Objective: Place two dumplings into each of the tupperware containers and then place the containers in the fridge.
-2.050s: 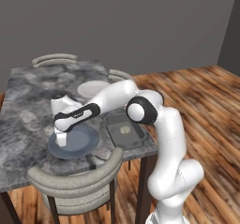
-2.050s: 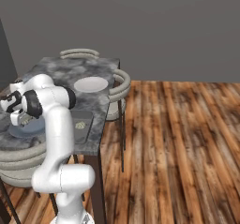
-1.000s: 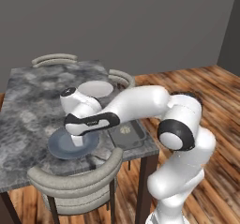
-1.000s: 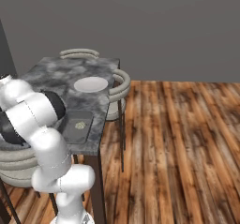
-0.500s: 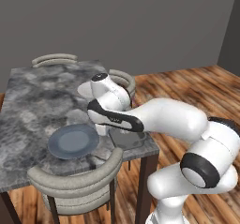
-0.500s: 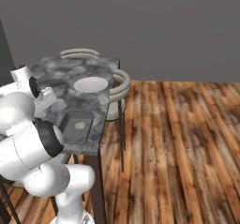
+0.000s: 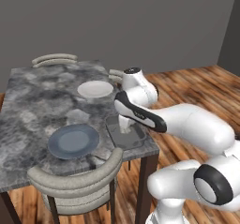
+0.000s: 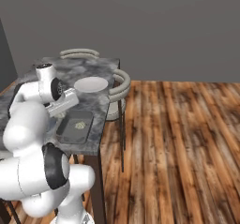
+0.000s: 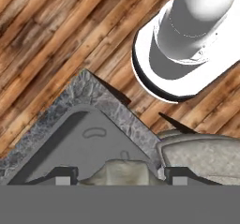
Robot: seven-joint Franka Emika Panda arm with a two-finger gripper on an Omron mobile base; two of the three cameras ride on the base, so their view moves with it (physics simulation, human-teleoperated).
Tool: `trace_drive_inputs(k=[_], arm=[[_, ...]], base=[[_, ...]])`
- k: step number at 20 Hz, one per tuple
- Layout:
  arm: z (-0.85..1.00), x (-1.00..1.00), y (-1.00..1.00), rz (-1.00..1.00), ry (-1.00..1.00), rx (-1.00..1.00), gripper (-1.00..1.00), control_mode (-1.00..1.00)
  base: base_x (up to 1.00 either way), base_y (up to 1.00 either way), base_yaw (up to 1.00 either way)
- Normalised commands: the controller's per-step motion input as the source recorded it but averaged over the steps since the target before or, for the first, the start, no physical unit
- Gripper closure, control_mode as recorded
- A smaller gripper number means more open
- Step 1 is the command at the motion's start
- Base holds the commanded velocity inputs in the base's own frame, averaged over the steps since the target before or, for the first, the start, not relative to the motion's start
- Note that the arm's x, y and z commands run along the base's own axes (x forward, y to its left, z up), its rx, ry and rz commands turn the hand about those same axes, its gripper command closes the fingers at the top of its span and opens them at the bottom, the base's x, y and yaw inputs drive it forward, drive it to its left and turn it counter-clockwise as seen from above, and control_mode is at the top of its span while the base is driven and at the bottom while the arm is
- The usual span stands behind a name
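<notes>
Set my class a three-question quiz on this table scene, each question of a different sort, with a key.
1. True or false: a dumpling lies on the white plate.
2. In the hand view, what sits between the tips of the gripper? A) a spoon B) a dumpling C) a lid
3. Fill in: the gripper hangs over the ____ container.

Key:
1. False; the plate is bare.
2. B, the dumpling.
3. dark grey
</notes>
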Motion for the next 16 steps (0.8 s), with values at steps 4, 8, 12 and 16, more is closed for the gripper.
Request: trace_drive_inputs(k=[4, 8, 12, 16], arm=[[-0.33, 0.49, -0.34, 0.0, -0.05, 0.15, 1.0, -1.0], [-0.52, 0.48, -0.04, 0.0, -0.03, 0.06, 1.0, -1.0], [-0.45, 0.47, 0.02, 0.0, 0.0, 0.0, 1.0, -1.0], [-0.44, 0.41, 0.18, 0.0, 0.05, 0.0, 1.0, -1.0]], base=[[0.0, 0.0, 0.0], [0.0, 0.0, 0.0], [0.0, 0.0, 0.0], [0.0, 0.0, 0.0]])
